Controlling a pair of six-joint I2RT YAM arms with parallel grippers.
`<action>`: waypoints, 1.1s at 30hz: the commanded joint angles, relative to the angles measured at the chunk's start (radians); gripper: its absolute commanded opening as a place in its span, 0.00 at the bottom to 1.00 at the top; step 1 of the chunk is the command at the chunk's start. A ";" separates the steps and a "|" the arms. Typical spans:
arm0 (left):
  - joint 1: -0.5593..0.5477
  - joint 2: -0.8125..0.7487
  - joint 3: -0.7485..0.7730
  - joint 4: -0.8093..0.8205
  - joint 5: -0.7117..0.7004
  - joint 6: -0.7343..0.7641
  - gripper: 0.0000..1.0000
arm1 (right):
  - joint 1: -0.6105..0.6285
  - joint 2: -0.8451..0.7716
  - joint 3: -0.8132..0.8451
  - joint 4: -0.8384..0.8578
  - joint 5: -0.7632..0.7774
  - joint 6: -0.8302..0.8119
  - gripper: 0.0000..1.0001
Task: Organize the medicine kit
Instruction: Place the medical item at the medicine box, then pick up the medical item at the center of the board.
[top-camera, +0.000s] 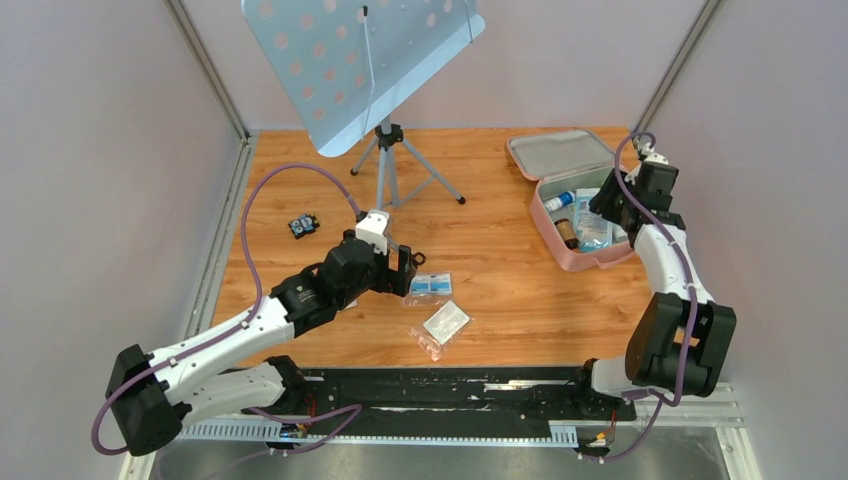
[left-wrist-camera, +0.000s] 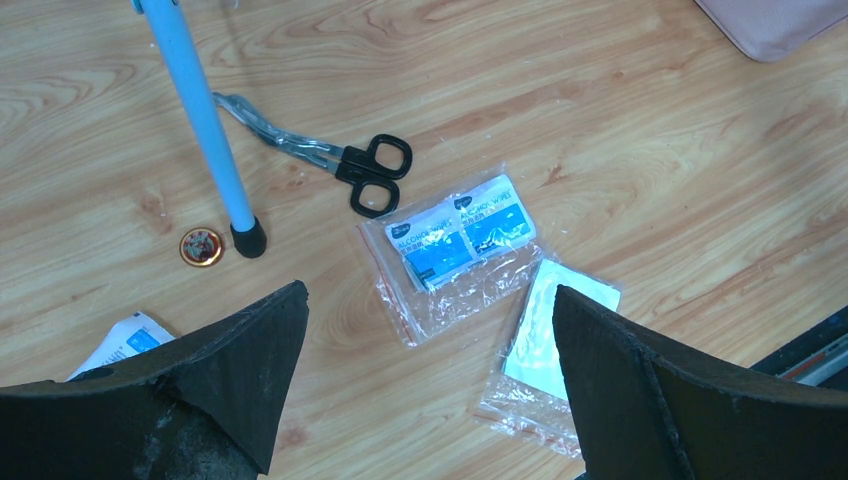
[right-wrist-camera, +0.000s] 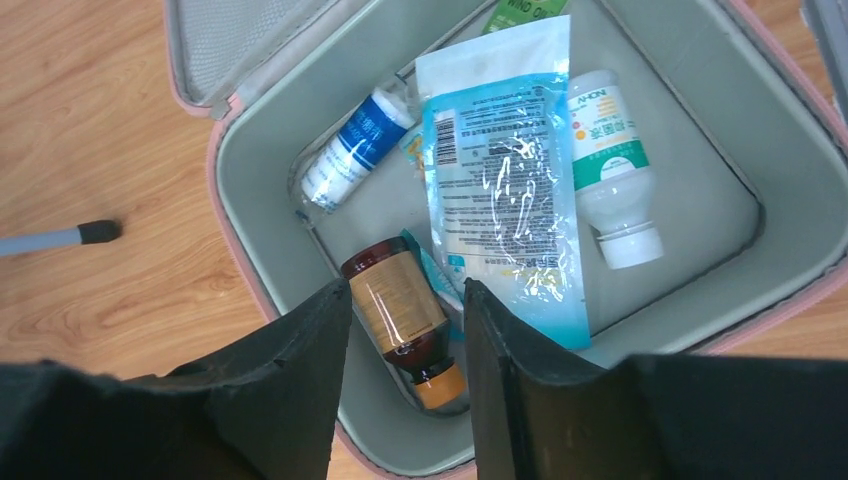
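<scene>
Medicine kit (top-camera: 585, 262) lies open at the right of the overhead view on the bench (top-camera: 480, 300), lid laid back behind it. It holds a large blue-and-white pouch (right-wrist-camera: 505, 180), a white bottle (right-wrist-camera: 610, 170), a blue-and-white tube (right-wrist-camera: 355, 150) and an amber bottle (right-wrist-camera: 400, 310). The right gripper (right-wrist-camera: 407, 290) hangs above the open kit, jaws parted and nothing clamped, with the amber bottle lying just below the gap. Descending off-line could clip the kit's near wall or drag the pouch, which lies across the other items and looks ready to slide.

The left gripper (left-wrist-camera: 428, 292) is spread fully and empty over 2 flat plastic bags at the centre of its wrist view: alcohol wipes (left-wrist-camera: 455, 240) and a white pad (left-wrist-camera: 550, 340). Their edges touch, perhaps overlap, so 1 pinch may lift both or shed 1 midway. Thin film flat on wood also gives little to bite, so it may skid away.

Scissors (left-wrist-camera: 340, 165) at upper centre lie close to the stand leg (left-wrist-camera: 205, 120), which could block a reach. A small round tin (left-wrist-camera: 201, 247) just beside the leg's foot may skitter off if knocked.
</scene>
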 joint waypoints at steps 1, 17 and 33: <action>-0.004 0.001 0.002 0.032 0.000 0.001 1.00 | 0.033 -0.042 0.046 0.018 -0.091 0.024 0.44; -0.004 -0.055 -0.017 -0.011 -0.091 -0.071 1.00 | 0.679 -0.147 -0.115 0.022 -0.030 0.031 0.50; -0.003 0.252 -0.104 0.250 0.235 -0.122 1.00 | 0.705 0.087 -0.371 0.468 -0.388 0.456 0.59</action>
